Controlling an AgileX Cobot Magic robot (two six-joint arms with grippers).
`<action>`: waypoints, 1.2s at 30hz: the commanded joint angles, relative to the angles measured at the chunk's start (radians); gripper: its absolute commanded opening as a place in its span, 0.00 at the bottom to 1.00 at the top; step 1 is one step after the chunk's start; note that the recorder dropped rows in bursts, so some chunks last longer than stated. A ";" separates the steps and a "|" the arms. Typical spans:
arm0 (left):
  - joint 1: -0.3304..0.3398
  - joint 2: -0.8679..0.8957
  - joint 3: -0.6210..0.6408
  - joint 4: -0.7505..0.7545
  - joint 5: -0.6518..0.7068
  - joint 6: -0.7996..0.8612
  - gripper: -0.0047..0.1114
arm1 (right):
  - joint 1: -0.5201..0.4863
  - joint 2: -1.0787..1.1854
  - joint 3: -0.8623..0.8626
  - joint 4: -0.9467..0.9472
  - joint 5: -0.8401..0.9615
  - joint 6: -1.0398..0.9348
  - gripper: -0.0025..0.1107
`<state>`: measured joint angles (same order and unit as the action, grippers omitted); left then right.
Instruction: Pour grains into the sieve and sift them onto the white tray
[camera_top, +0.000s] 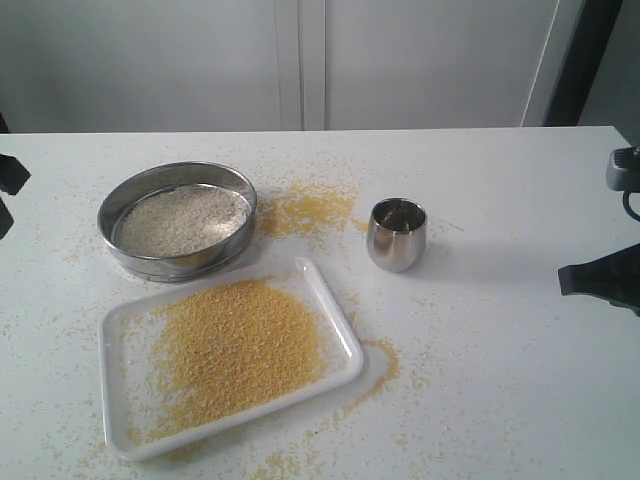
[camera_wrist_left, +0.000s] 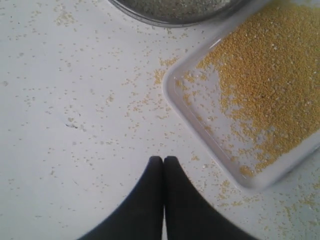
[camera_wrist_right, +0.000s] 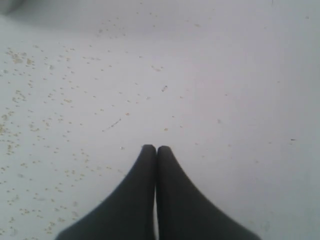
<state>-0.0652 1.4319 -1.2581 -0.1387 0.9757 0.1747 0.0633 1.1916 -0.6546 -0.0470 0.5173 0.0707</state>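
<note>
The round steel sieve (camera_top: 177, 220) rests on the table at the back left, its mesh covered with pale off-white grains (camera_top: 182, 218). In front of it lies the white tray (camera_top: 336, 322), spread with fine golden-yellow grains (camera_top: 236, 345). The left wrist view shows the tray's corner (camera_wrist_left: 175, 95) and the sieve's rim (camera_wrist_left: 170, 19). My left gripper (camera_wrist_left: 163, 159) is shut and empty, hovering over the table beside the tray. My right gripper (camera_wrist_right: 156, 148) is shut and empty over bare table, far to the right (camera_top: 575, 280).
A small shiny steel cup (camera_top: 396, 235) stands upright right of the sieve. Yellow granules are spilled on the table behind the tray (camera_top: 310, 208) and at its right corner (camera_top: 380, 365). The table's far edge meets a pale wall.
</note>
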 joint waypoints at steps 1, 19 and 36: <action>0.005 -0.099 0.088 -0.003 -0.012 0.002 0.05 | -0.004 -0.003 0.005 -0.005 -0.010 0.006 0.02; 0.004 -0.535 0.357 -0.020 -0.054 0.004 0.04 | -0.004 -0.003 0.005 -0.005 -0.012 0.006 0.02; 0.004 -0.635 0.357 -0.042 -0.071 0.005 0.04 | -0.004 -0.003 0.005 -0.005 -0.010 0.006 0.02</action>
<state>-0.0652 0.8056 -0.9081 -0.1676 0.9013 0.1767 0.0633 1.1916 -0.6546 -0.0470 0.5173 0.0707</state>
